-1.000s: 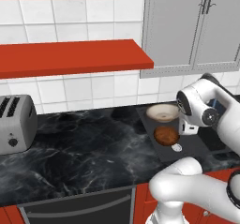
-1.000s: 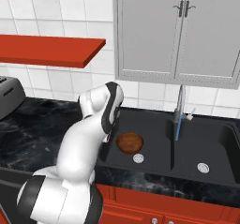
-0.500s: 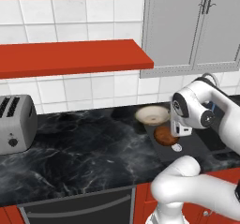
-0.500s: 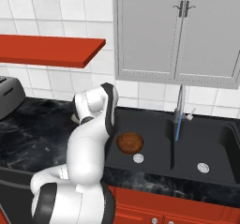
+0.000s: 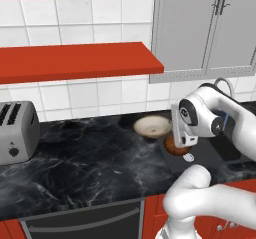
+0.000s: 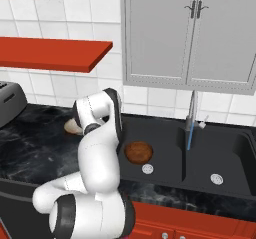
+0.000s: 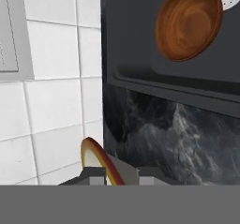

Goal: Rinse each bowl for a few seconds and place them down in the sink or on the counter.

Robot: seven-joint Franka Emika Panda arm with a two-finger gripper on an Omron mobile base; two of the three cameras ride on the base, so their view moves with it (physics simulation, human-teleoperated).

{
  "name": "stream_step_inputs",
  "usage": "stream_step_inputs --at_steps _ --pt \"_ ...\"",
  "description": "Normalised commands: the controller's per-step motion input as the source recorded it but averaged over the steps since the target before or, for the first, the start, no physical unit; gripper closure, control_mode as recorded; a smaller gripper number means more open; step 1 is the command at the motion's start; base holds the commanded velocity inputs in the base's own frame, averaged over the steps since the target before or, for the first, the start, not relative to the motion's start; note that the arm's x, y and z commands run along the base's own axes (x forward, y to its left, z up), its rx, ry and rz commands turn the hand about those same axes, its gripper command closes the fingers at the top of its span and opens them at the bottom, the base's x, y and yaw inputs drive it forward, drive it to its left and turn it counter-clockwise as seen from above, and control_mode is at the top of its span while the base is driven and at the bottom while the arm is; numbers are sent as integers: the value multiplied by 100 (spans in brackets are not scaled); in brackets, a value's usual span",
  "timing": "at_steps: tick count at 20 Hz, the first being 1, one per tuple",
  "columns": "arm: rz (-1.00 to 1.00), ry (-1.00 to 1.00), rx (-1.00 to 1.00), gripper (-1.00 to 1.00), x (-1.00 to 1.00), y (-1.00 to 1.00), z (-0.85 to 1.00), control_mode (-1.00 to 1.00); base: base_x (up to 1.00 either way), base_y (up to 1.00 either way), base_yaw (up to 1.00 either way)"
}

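Open table [image 5: 90,158] left of sink [image 6: 165,158]; brown bowl [image 6: 138,152] in left basin, faucet [image 6: 190,117] behind, toaster [image 5: 15,133] far left.

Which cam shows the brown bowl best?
Right base view: the brown bowl lies unobstructed in the sink's left basin, beside the drain. Hand view shows it large but cropped at the top edge. Left base view has the arm covering part of it.

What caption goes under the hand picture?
Gripper pinching the cream-white tan-rimmed bowl, reddish-brown wooden bowl lying in the black sink.
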Motion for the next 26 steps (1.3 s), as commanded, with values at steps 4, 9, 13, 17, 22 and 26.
stream_step_inputs --at_steps 4,9,13,17,22,26 --pt "11 6 2 100 0 37 0 -100 0 0 0" --pt "10 6 2 100 0 40 0 -100 0 0 0" --pt "9 4 4 100 0 32 -7 -100 0 0 0" --pt "7 0 0 100 2 21 -18 -100 0 0 0" --pt "9 -1 0 100 9 16 -31 -100 0 0 0" --pt "10 -8 0 100 0 1 -19 -100 0 0 0"
